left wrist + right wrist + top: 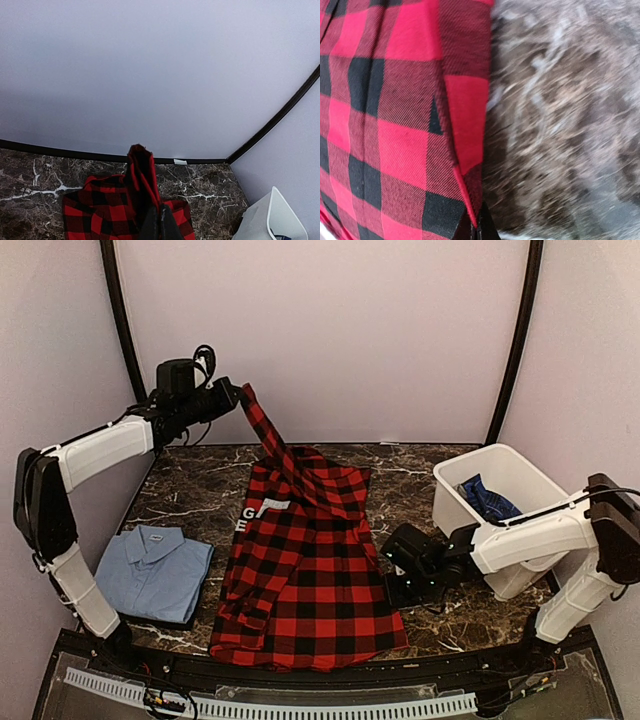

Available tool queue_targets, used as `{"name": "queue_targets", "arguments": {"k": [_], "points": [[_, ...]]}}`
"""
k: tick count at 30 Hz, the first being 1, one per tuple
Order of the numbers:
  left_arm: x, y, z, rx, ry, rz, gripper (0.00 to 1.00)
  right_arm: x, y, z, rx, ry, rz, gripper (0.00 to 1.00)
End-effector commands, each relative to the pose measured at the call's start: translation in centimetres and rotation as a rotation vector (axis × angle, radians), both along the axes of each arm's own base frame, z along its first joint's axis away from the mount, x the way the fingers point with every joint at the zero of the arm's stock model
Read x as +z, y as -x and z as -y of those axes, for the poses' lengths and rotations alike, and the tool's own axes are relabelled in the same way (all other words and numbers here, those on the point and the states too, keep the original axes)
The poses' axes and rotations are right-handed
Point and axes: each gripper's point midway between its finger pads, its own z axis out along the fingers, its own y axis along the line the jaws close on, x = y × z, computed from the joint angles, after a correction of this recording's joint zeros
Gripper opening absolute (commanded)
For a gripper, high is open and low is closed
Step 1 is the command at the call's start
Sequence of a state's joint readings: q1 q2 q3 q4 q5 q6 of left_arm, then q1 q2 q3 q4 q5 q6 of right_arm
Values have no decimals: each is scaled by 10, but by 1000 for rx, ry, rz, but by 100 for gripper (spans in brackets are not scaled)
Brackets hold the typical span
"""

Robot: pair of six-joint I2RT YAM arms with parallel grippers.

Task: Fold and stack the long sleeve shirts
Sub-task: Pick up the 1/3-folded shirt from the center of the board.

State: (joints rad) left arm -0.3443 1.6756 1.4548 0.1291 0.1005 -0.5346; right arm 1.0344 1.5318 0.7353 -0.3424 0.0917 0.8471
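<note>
The red-and-black checked flannel shirt lies spread across the middle of the dark marble table, its white neck label facing up. My left gripper is raised at the back left, shut on one strip of the flannel, which hangs taut down to the rest of the shirt. The left fingertips are pressed together on that cloth. My right gripper is low at the flannel's right edge, and in the right wrist view it is shut on the hem of the flannel. A folded light blue shirt lies at front left.
A white bin stands at the right and holds a dark blue patterned shirt. Its rim shows in the left wrist view. Bare marble lies to the right of the flannel's edge. Pale walls enclose the table.
</note>
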Motion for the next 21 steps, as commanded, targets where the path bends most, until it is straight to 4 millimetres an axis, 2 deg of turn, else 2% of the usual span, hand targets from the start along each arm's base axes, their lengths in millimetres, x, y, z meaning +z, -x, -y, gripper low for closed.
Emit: {"name": "queue_targets", "arguments": {"k": [1,4,7,11,17,21], "points": [[22,-19,6,-16,22,70,0,-10,-23,33,-72,99,22,0],[22,-34,8,-14,19,71,0,-6,-35,40,-89,94,35,0],[18,-45,8,-18,15,54,0,2,-36,35,-64,67,36,3],[15,-51,6,-18,10,48,0,3,-15,33,-32,25,-4,24],[14,-51,6,-24,11,45,0,3,21,43,-39,-17,-62,28],[15,-50,8,-35,19,48,0,5,33,43,-50,-60,-75,28]]}}
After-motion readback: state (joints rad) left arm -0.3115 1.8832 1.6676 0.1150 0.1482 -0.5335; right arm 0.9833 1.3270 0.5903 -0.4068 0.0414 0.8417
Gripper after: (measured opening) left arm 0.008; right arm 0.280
